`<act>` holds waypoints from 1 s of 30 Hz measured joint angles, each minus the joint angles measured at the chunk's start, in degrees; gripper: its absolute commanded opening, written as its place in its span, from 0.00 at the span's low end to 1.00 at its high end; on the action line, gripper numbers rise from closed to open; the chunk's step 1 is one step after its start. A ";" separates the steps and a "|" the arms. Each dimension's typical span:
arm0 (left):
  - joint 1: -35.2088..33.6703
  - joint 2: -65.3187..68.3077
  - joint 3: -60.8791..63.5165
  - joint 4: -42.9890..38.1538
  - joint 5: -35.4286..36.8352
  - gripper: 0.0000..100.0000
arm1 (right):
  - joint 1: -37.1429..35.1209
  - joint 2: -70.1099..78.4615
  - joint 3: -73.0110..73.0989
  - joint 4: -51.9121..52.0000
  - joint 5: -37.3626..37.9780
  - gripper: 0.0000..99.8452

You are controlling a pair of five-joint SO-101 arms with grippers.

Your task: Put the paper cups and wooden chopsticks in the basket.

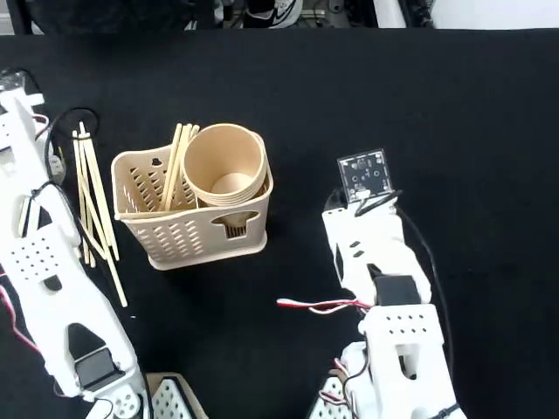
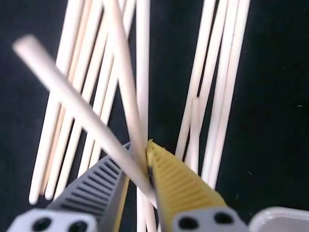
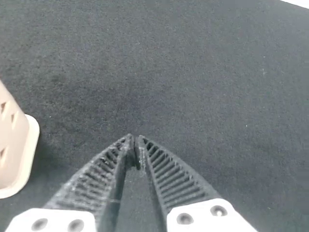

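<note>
A beige slotted basket (image 1: pixel 188 229) stands left of the table's middle. It holds stacked paper cups (image 1: pixel 225 163) and several upright wooden chopsticks (image 1: pixel 178 166). More loose chopsticks (image 1: pixel 92 201) lie in a pile on the black table to the basket's left, beside the left arm (image 1: pixel 44 262). My left gripper (image 2: pixel 147 147) is shut on a chopstick (image 2: pixel 82 113) that slants across the pile (image 2: pixel 212 77) below; a second stick (image 2: pixel 126 87) runs into the same pinch. My right gripper (image 3: pixel 134 142) is shut with nothing in it, low over bare table, with the basket's foot (image 3: pixel 17 154) to one side.
The right arm (image 1: pixel 380 262) rests right of the basket with its camera board (image 1: pixel 365 175) at the front. Black cloth covers the table (image 1: pixel 419 105). Cables trail near the left arm's base at the far left edge.
</note>
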 measured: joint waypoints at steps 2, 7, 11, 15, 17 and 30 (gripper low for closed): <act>0.00 -4.57 4.84 0.00 2.29 0.03 | -0.18 0.00 0.00 0.00 0.00 0.01; 2.73 -21.10 23.30 0.00 3.43 0.03 | 0.00 0.00 0.00 0.00 0.00 0.01; 4.40 -35.96 35.69 -2.02 3.43 0.03 | -0.09 0.00 0.00 0.00 0.00 0.01; 4.40 -50.29 47.74 -8.09 3.43 0.03 | -0.09 0.00 0.00 0.00 0.00 0.01; 4.48 -57.14 54.33 -12.57 3.43 0.03 | -0.09 0.00 0.00 0.00 0.00 0.01; 4.75 -104.44 96.53 -51.69 10.37 0.03 | -0.09 0.00 0.00 0.00 0.00 0.01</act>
